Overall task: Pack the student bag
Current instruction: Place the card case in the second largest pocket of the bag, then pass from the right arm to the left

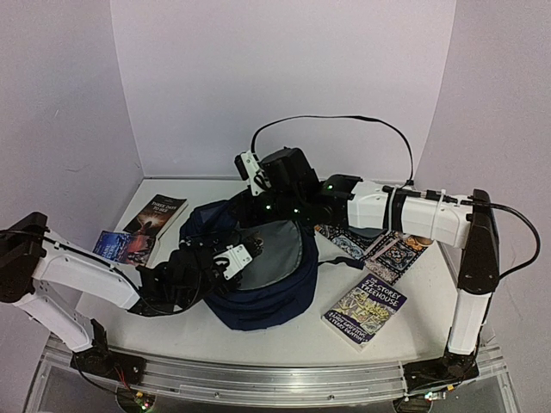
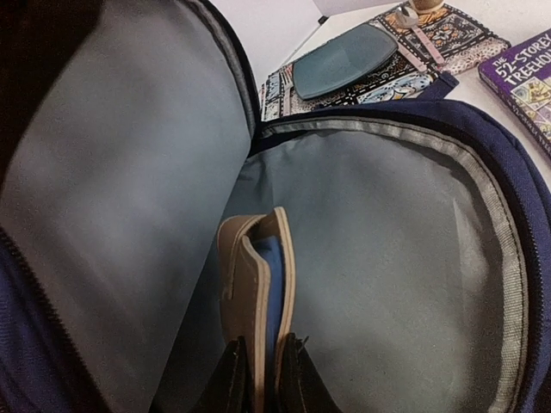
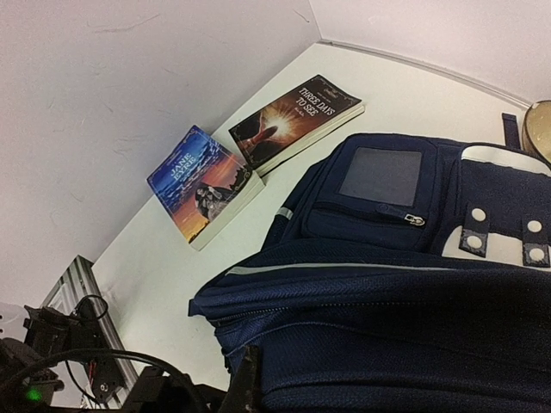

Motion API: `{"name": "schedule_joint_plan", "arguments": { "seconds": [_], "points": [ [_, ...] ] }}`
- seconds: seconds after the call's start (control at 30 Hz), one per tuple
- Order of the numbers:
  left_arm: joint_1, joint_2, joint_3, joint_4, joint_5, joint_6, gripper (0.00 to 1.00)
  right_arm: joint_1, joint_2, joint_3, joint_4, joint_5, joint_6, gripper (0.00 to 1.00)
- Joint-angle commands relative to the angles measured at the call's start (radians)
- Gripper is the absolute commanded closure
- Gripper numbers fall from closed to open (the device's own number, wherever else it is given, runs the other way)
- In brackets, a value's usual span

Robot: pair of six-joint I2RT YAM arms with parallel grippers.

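near "52-storey treehouse" [image 1: 368,310], left hand [image 2: 263,360] grips a tan flat item, right hand [image 1: 261,198] the student bag [image 1: 267,299].

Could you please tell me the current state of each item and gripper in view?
student bag: main compartment unzipped, gaping open.
tan flat item: upright inside the student bag, gripped.
left gripper: shut on the tan flat item.
right gripper: shut on the student bag's fabric.
Three Days to See book: closed, lying flat.
blue book: closed, lying flat.
Treehouse book: closed, lying flat.
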Motion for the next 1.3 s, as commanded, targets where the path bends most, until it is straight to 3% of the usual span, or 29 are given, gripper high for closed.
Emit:
{"name": "schedule_joint_plan", "arguments": {
  "seconds": [0.0,0.17,0.47,0.93,1.07,1.27],
  "points": [
    [0.013,0.081,0.016,0.173,-0.047,0.010,0.85,-0.003,-0.053,0.047,0.103,-0.013,-0.008,1.00],
    [0.013,0.080,0.003,0.174,-0.017,-0.070,0.65,-0.003,-0.054,0.041,0.105,-0.014,-0.005,1.00],
    [-0.001,-0.127,-0.065,0.094,0.062,-0.191,0.42,-0.008,-0.065,-0.011,0.105,0.031,0.009,1.00],
    [0.007,-0.421,-0.122,-0.185,0.145,-0.516,0.27,-0.025,-0.130,-0.231,0.104,0.011,0.103,1.00],
    [0.027,-0.432,-0.119,-0.253,0.069,-0.620,0.24,-0.026,-0.156,-0.313,0.105,-0.028,0.132,1.00],
    [0.204,-0.367,-0.076,-0.378,0.080,-0.826,0.23,-0.025,-0.217,-0.444,0.104,-0.064,0.129,1.00]
  ]
}}
